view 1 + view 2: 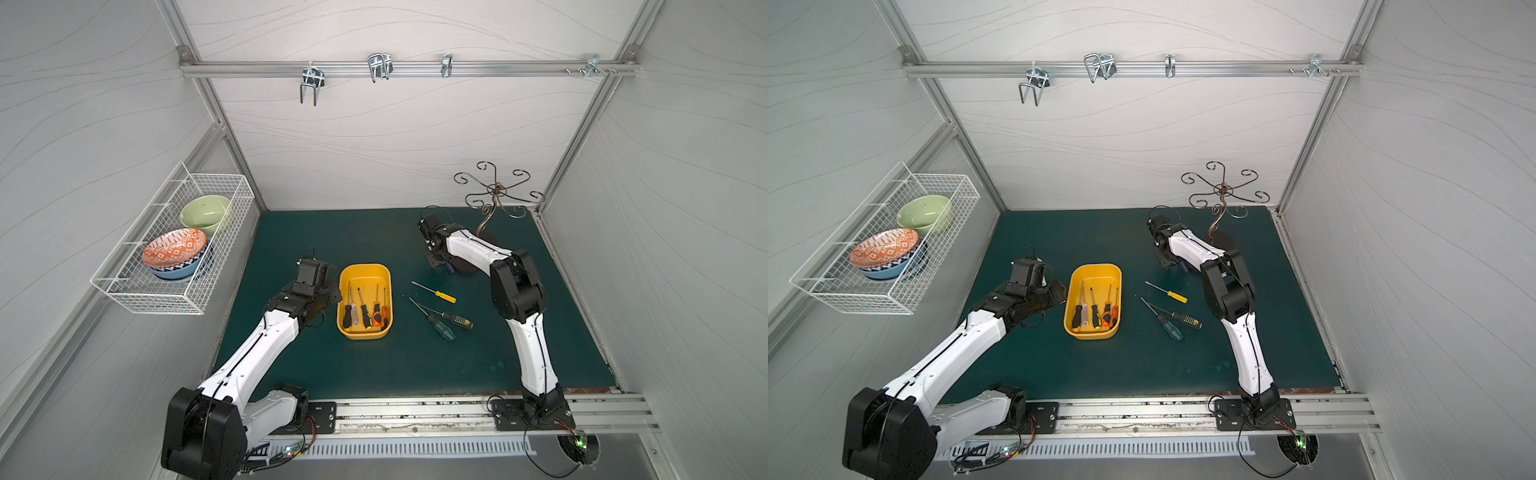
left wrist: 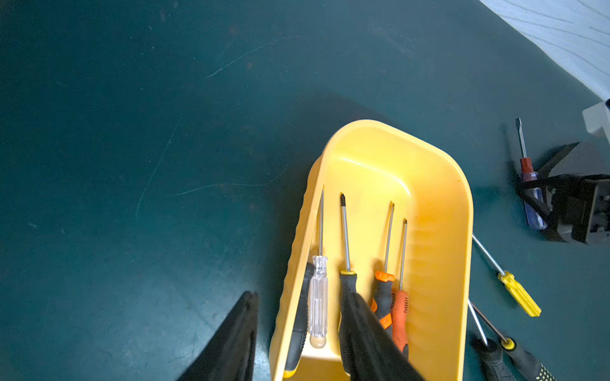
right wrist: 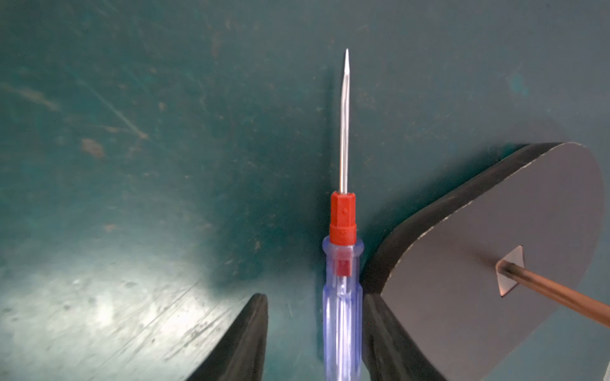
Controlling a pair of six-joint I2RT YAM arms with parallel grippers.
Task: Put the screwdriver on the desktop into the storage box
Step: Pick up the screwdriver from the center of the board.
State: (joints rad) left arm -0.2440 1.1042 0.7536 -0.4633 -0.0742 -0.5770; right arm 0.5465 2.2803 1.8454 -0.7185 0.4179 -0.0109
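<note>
Right gripper (image 3: 313, 303) is down at the desktop (image 1: 374, 365), right of centre in both top views. Its jaws are apart around the blue screwdriver (image 3: 343, 224). One finger (image 3: 379, 330) is against the handle, the other clear of it, not clamped yet. That screwdriver lies flat on the desktop, just beside the stand base (image 3: 495, 247).

Box (image 1: 365, 274) sits mid-frame, slightly left, with five screwdrivers (image 1: 365, 311) inside, handles toward the bottom of the frame. Left gripper (image 2: 302, 297) is at the box's left side, released, jaws open above the box wall, gripping nothing.

Yellow screwdriver (image 1: 444, 296), black-yellow screwdriver (image 1: 459, 322) and green screwdriver (image 1: 442, 331) lie on the desktop right of the box.
</note>
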